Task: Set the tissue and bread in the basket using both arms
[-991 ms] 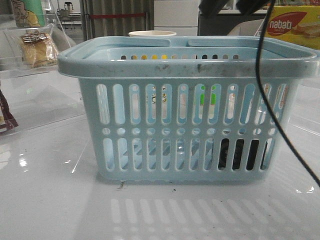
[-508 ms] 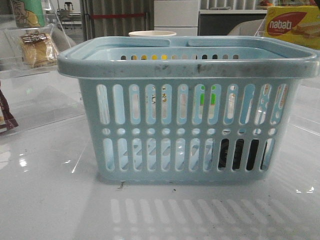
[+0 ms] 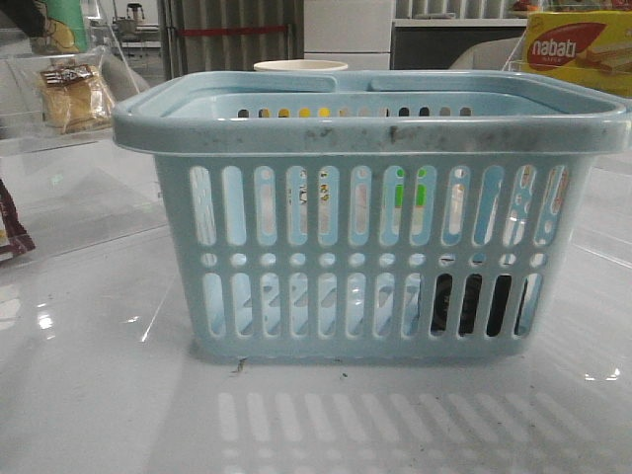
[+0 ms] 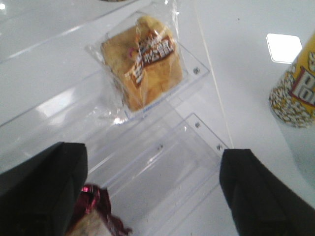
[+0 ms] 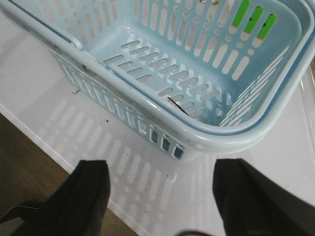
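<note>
The basket [image 3: 370,212] stands upright on the white table [image 3: 99,395], filling the middle of the front view, its long axis running from 9 to 3 o'clock across the picture and its open top facing up. A dark shape shows low through the slots at the basket's 4 o'clock corner; that is probably the tissue [image 3: 472,304], though little detail can be made out.

The bread [image 3: 71,96] lies on a clear plastic stand [image 3: 59,133] at about 10 o'clock from the basket, well apart from it. In the left wrist view the bread [image 4: 143,61] lies flat, its long axis slanting from 11 to 5 o'clock.

The left gripper [image 4: 152,191] hangs above the stand, jaws wide apart and holding nothing. The right gripper [image 5: 160,196] hovers over the table just outside the basket's rim [image 5: 162,125], its jaws also spread wide and empty.
</note>
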Motion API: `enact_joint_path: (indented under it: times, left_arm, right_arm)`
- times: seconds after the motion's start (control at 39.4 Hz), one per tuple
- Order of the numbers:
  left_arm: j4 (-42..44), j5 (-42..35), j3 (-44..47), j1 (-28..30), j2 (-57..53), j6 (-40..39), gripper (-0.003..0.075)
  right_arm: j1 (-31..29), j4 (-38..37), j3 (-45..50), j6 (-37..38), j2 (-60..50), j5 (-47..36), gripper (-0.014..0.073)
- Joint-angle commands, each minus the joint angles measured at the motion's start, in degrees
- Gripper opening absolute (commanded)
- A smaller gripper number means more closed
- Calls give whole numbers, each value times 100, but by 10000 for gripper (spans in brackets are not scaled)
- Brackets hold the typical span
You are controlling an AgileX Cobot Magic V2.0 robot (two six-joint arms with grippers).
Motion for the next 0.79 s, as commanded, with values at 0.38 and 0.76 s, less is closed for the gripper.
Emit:
enact_joint_path:
  times: [0.38,0.76]
  left_arm:
    - [-170,-851,-2184,94,2068,-54,560]
    - [-159,-535,-2184,94,1931,-54,154]
  right_arm:
    - [1,-30,-152,-63,-42,-347,551]
    - [1,-30,-152,-63,-42,-347,551]
